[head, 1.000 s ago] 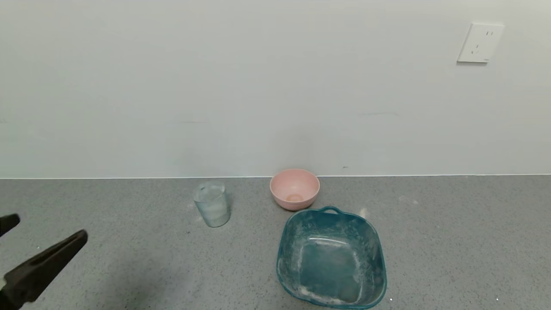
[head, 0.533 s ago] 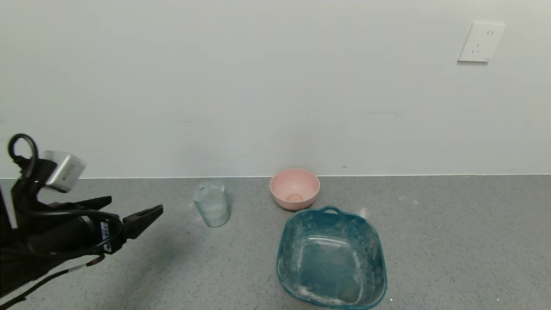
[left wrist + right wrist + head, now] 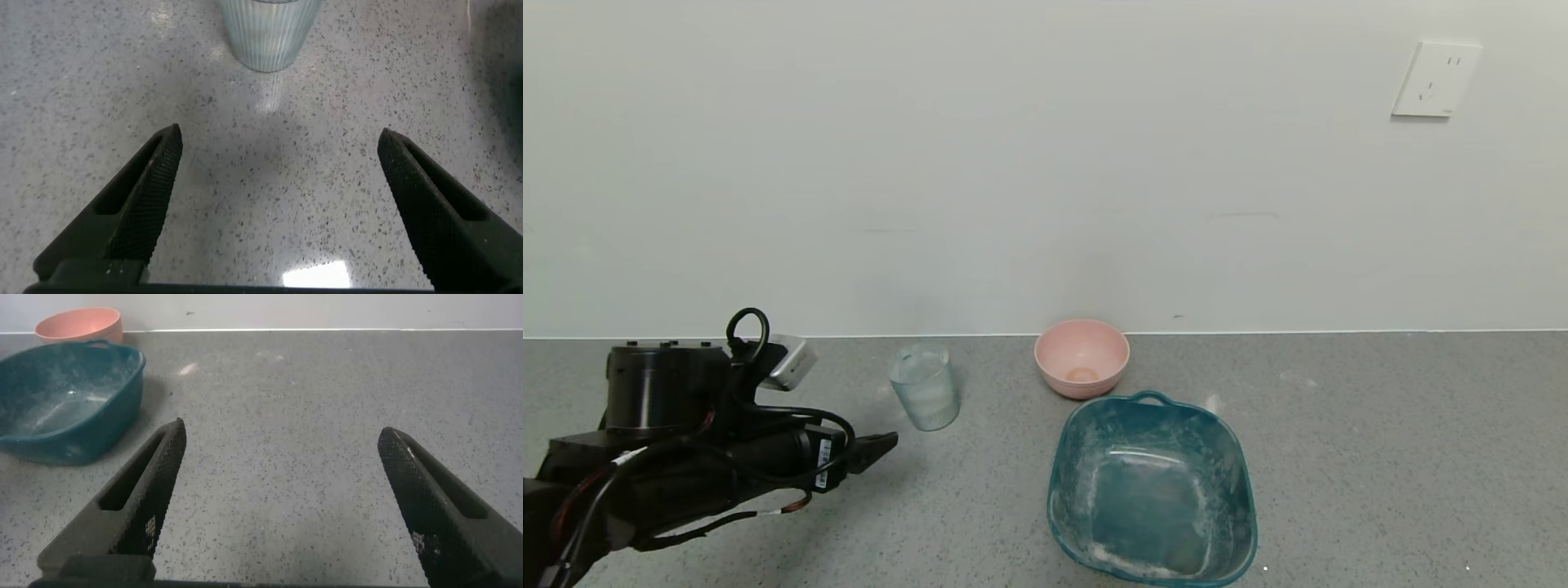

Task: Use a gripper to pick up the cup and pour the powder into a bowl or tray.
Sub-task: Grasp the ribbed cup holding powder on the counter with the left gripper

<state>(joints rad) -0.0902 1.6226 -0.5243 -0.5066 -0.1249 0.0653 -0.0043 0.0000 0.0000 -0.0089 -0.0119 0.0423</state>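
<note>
The cup [image 3: 923, 396], a ribbed translucent pale-blue tumbler, stands upright on the grey counter near the back wall. Powder inside it is too faint to make out. The pink bowl [image 3: 1082, 359] sits to its right against the wall, with a small tan patch at its bottom. My left gripper [image 3: 882, 445] is low over the counter, just left of and nearer than the cup. In the left wrist view it [image 3: 279, 135] is open wide and empty, with the cup's base [image 3: 265, 33] straight ahead. My right gripper [image 3: 282, 429] is open and empty over bare counter, out of the head view.
A larger teal tub [image 3: 1062, 482] with a handle, dusted white inside, sits in front of the bowl; it also shows in the right wrist view [image 3: 122, 384], with the bowl [image 3: 79, 325] behind it. White smudges [image 3: 1213, 403] mark the counter. A wall runs close behind.
My left arm has swung in from the left edge toward the cup and dropped lower to the counter. The cup, bowl and tub have not moved.
</note>
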